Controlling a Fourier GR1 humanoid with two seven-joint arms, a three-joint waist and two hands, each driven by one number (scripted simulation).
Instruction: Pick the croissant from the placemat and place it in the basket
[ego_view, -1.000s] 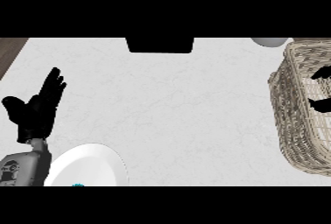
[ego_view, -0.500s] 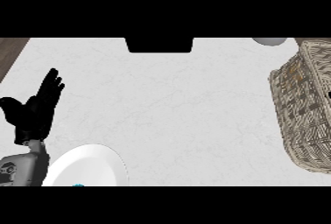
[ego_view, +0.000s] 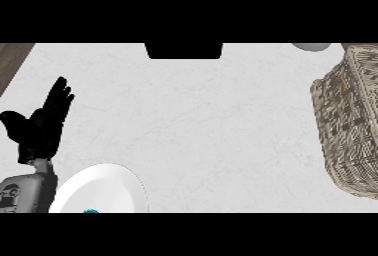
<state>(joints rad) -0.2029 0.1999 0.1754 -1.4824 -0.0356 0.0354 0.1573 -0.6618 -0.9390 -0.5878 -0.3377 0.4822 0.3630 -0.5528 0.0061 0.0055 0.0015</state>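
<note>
The woven wicker basket stands at the right edge of the head view, partly cut off. My left hand rests open at the left side of the white counter, fingers straight and pointing up. No croissant and no placemat show in this view. My right hand is out of sight.
A white plate lies at the lower left, just right of my left forearm. A black object sits at the counter's far edge in the middle. Part of a grey round thing shows at the top right. The counter's wooden edge runs along the upper left.
The basket has shifted toward the right edge of the view and dark shapes seen inside it a second ago are gone from sight. My left hand has barely moved.
</note>
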